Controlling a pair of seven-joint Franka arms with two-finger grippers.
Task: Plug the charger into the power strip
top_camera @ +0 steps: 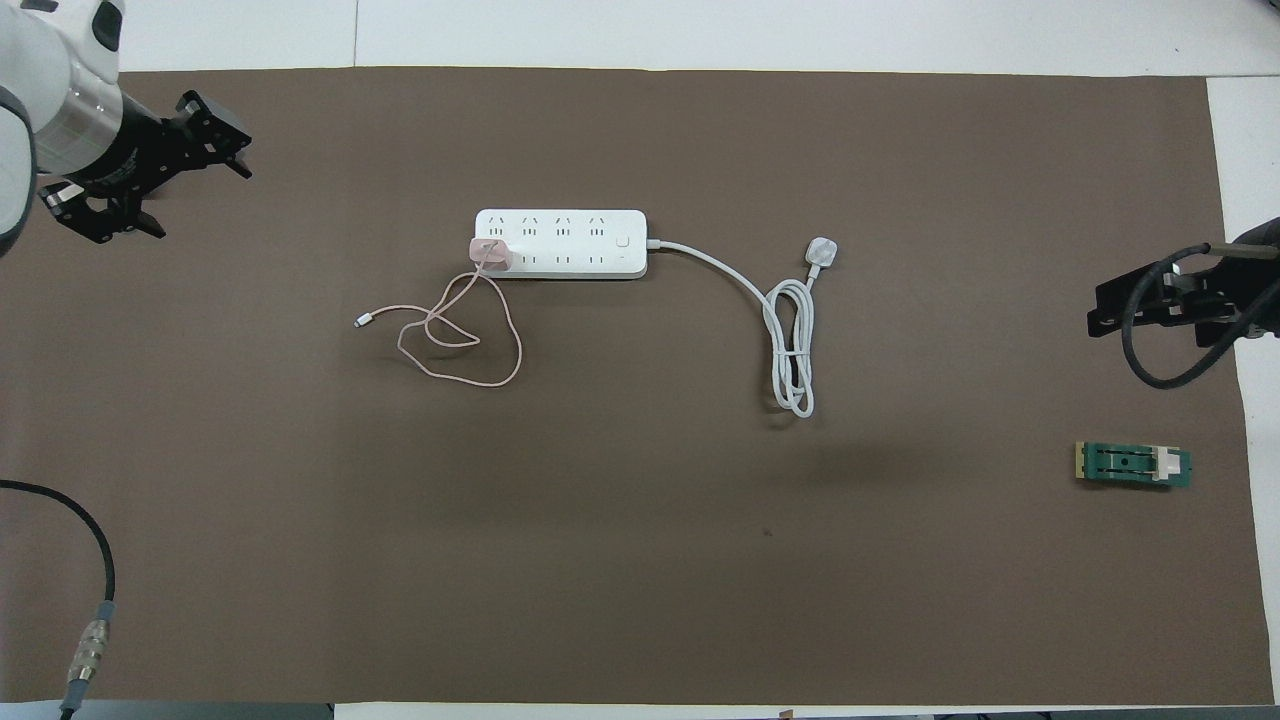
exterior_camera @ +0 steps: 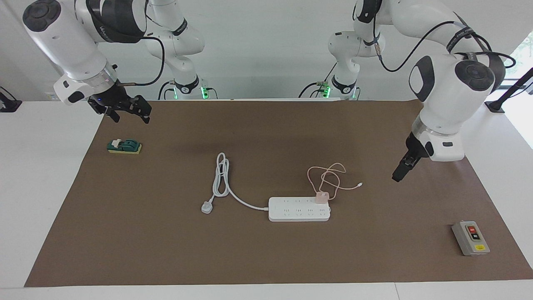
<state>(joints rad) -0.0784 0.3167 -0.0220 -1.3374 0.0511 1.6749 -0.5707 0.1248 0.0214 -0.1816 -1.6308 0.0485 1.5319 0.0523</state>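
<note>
The white power strip (exterior_camera: 299, 209) (top_camera: 560, 243) lies flat in the middle of the brown mat. The pale-pink charger (exterior_camera: 321, 197) (top_camera: 491, 253) stands upright in a socket at the strip's end toward the left arm. Its thin pink cable (exterior_camera: 330, 174) (top_camera: 470, 345) loops loosely on the mat, nearer to the robots. My left gripper (exterior_camera: 397, 176) (top_camera: 200, 200) hangs open and empty over the mat, well apart from the strip, toward the left arm's end. My right gripper (exterior_camera: 131, 121) (top_camera: 1140, 305) waits open over the mat's edge at the right arm's end.
The strip's thick white cord (exterior_camera: 220, 177) (top_camera: 790, 340) coils toward the right arm's end and stops in a three-pin plug (exterior_camera: 207, 207) (top_camera: 821, 250). A green block (exterior_camera: 125, 146) (top_camera: 1133, 465) lies under the right gripper. A grey button box (exterior_camera: 470, 238) sits near the mat's corner.
</note>
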